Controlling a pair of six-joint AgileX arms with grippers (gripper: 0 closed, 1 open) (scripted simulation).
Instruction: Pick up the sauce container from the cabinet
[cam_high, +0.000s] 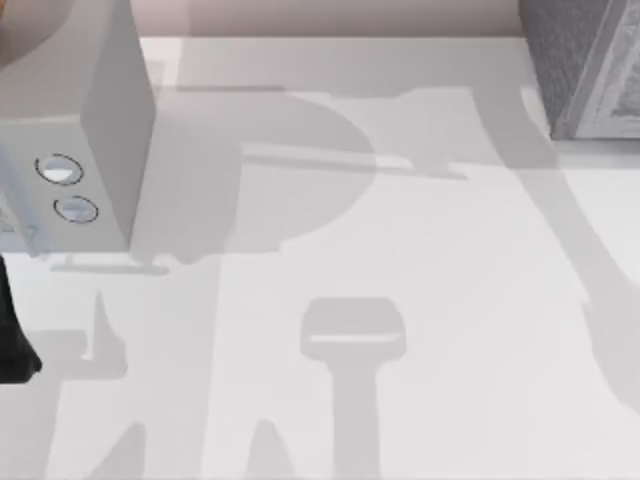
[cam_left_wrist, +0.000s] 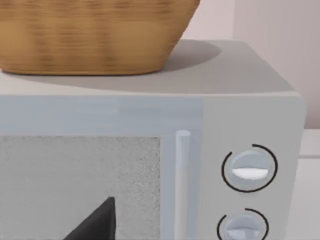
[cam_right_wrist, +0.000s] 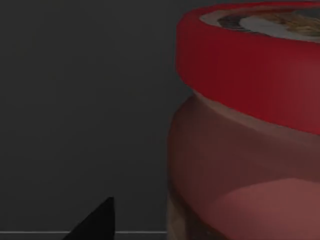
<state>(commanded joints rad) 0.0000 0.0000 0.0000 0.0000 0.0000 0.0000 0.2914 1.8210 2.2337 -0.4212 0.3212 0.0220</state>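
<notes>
The sauce container (cam_right_wrist: 250, 130) stood close before the right wrist camera, upright, its red lid (cam_right_wrist: 245, 65) bearing a pale round emblem, against a dark, shadowed wall. One dark fingertip (cam_right_wrist: 97, 222) of the right end effector showed beside the jar, apart from it; whether the fingers were apart or together could not be told. At the top view's left, a pale microwave (cam_high: 100, 130) with two round knobs (cam_high: 58, 170) stood on the white worktop (cam_high: 400, 300). The left wrist view faced its door and handle (cam_left_wrist: 182, 180), with a wicker basket (cam_left_wrist: 95, 35) on top; the left end effector's state could not be told either. A grey textured cabinet (cam_high: 585, 65) stood at the top view's upper right corner.
</notes>
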